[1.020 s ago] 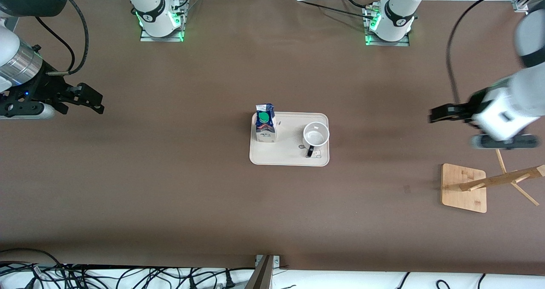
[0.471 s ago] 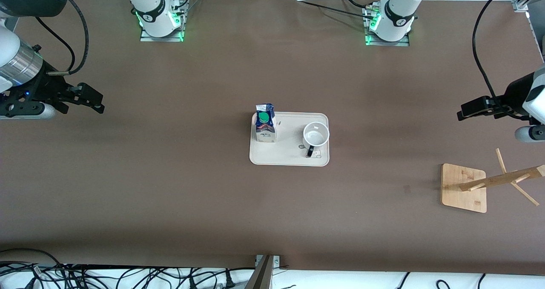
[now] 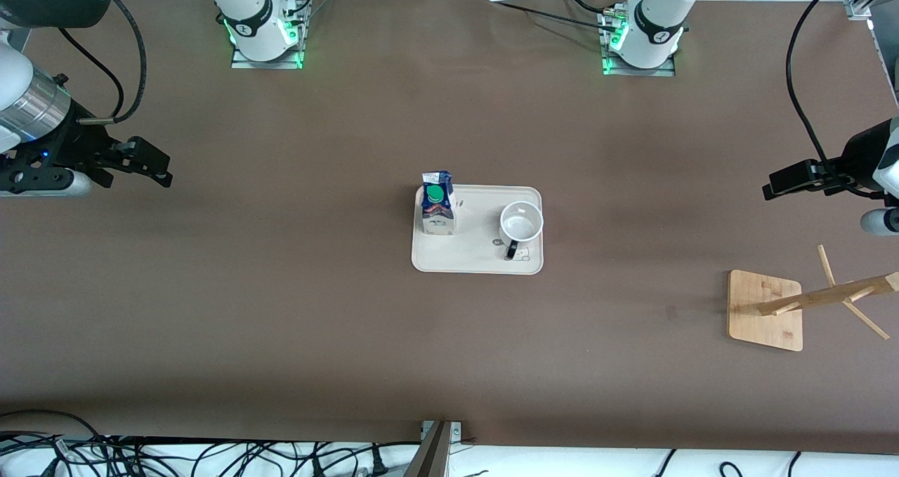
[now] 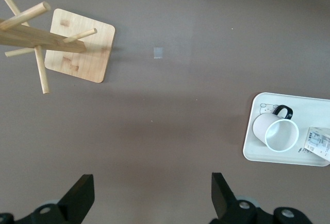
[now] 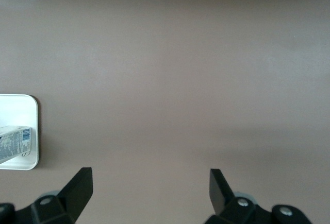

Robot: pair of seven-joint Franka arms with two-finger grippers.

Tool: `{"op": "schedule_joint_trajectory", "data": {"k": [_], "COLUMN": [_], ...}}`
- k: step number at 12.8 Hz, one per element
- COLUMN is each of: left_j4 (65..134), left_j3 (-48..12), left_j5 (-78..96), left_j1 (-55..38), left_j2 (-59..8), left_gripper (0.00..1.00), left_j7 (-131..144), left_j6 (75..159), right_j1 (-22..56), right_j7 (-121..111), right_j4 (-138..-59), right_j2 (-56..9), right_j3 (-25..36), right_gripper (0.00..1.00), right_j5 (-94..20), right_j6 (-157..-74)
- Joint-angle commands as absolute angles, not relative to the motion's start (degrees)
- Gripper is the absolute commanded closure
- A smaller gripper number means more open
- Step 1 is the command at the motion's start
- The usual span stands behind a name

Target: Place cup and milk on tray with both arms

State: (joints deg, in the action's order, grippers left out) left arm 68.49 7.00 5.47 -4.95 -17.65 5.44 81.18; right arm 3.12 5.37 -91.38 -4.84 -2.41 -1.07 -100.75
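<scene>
The cream tray (image 3: 469, 253) lies at the middle of the table. The milk (image 3: 437, 211) stands upright on it at the right arm's end. The white cup (image 3: 521, 223) stands upright on it at the left arm's end, handle toward the front camera. My left gripper (image 3: 772, 184) is open and empty, up over bare table at the left arm's end. My right gripper (image 3: 165, 170) is open and empty over bare table at the right arm's end. The left wrist view shows its open gripper (image 4: 152, 201), cup (image 4: 276, 131), tray (image 4: 309, 104) and milk (image 4: 318, 141). The right wrist view shows its open gripper (image 5: 149, 193), tray (image 5: 20, 105) and milk (image 5: 14, 141).
A wooden rack with a square base (image 3: 765, 312) and a pegged post (image 3: 836, 294) stands at the left arm's end, nearer to the front camera than the left gripper; it also shows in the left wrist view (image 4: 80, 54). Cables lie along the table's front edge.
The left arm has drawn back toward its own end of the table, away from the tray. The right arm, the cup and the milk have not moved.
</scene>
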Motion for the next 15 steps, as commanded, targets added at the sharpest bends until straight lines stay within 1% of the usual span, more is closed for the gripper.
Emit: {"op": "schedule_joint_trajectory", "data": {"k": [1, 4, 5, 7, 9, 15], "left_j4": [68.5, 68.6, 69.5, 76.3, 81.9, 82.9], "left_j3": [6.8, 6.9, 6.9, 4.2, 4.1, 4.3], "left_j5": [3.5, 4.0, 4.2, 5.0, 4.6, 4.1], "left_j1": [-4.8, -4.8, -4.5, -1.2, -1.0, -2.3], "left_j2": [-15.7, -16.3, -15.7, -11.4, -7.4, -5.5], "left_gripper": [0.00, 0.00, 0.00, 0.00, 0.00, 0.00], "left_j7": [5.8, 5.5, 5.2, 4.8, 5.0, 5.4], "left_j6": [77.9, 77.7, 78.2, 82.9, 88.6, 87.7], "right_j1": [2.7, 2.7, 2.7, 2.7, 2.7, 2.6], "right_j7": [5.5, 5.5, 5.5, 5.5, 5.5, 5.5], "right_j4": [-91.2, -91.2, -91.2, -91.2, -91.2, -91.2], "right_j2": [-4.7, -4.7, -4.7, -4.7, -4.7, -4.7], "right_j3": [-2.7, -2.7, -2.7, -2.7, -2.7, -2.7], "right_gripper": [0.00, 0.00, 0.00, 0.00, 0.00, 0.00], "right_j5": [-0.8, -0.8, -0.8, -0.8, -0.8, -0.8], "right_j6": [-100.3, -100.2, -100.2, -100.3, -100.2, -100.3]}}
